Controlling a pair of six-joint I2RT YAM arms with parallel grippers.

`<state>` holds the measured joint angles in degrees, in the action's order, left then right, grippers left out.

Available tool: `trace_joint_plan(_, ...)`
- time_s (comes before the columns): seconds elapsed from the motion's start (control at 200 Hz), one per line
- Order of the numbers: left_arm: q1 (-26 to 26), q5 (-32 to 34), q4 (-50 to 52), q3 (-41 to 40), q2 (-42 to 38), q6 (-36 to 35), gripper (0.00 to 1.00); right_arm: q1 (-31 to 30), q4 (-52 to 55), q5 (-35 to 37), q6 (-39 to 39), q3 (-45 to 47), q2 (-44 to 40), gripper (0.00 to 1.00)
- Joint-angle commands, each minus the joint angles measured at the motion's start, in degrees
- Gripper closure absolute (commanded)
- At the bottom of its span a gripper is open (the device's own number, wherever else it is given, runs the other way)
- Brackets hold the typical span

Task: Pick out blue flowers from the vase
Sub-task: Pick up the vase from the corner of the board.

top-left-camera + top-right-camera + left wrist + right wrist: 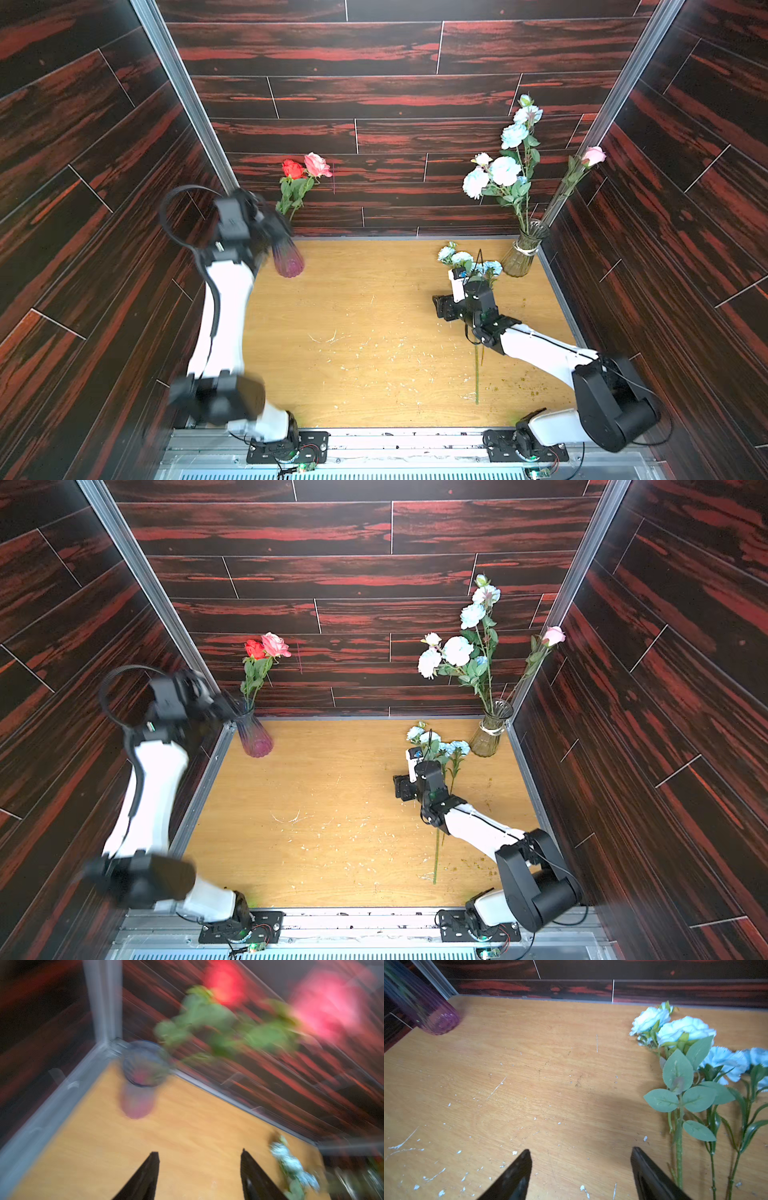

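Observation:
Tall white and pale blue flowers (505, 170) (457, 650) stand in the clear glass vase (521, 257) (488, 739) at the back right corner. More blue flowers (461, 259) (683, 1028) lie flat on the wooden table in front of that vase, their long stems (477, 374) running toward the front edge under my right arm. My right gripper (581, 1150) hovers low over bare table just beside those lying sprays, open, with nothing between its fingers. My left gripper (199, 1151) is raised near the back left corner, open and empty; its view is motion-blurred.
A purple vase (287, 259) (143, 1068) with a red rose (293, 168) and a pink rose (316, 164) stands at the back left. A pink rose (594, 156) leans out of the clear vase against the right wall. White crumbs litter the table.

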<state>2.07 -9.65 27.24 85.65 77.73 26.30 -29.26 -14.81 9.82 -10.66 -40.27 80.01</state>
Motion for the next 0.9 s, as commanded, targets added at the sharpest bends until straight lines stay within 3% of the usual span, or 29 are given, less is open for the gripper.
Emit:
trace_joint_plan(0.0, -5.9, 3.9, -22.9, -20.4, -13.6, -0.6, 0.33, -0.2, -2.3, -1.2, 0.4, 2.7, -5.7, 0.23)
trace_joint_plan(0.185, -12.2, 6.2, -40.3, -46.0, -26.4, 2.2, 0.30, -0.1, 9.2, 3.9, -0.8, -1.7, -12.3, 0.23)
trace_joint_plan(0.271, -14.4, 6.4, -43.5, -51.9, -27.8, 2.2, 0.30, 1.5, 15.4, 6.2, -2.3, -5.0, -15.7, 0.23)
trace_joint_plan(0.386, -15.6, 6.5, -55.4, -60.2, -24.6, 3.9, 0.30, 8.6, 24.2, 2.8, -4.8, -9.8, -20.2, 0.20)
trace_joint_plan(0.596, -16.1, 2.4, -63.2, -59.9, -13.6, 4.7, 0.30, 28.2, 34.7, -11.3, -7.5, -21.3, -19.4, 0.25)
trace_joint_plan(0.767, -16.5, -0.4, -63.0, -58.5, -10.2, 3.1, 0.30, 38.7, 40.5, -12.8, -6.7, -34.0, -9.6, 0.26)
trace_joint_plan(0.897, -16.6, -1.8, -61.7, -58.0, -8.9, 0.9, 0.30, 49.6, 38.2, -23.0, -12.2, -37.7, -2.9, 0.28)
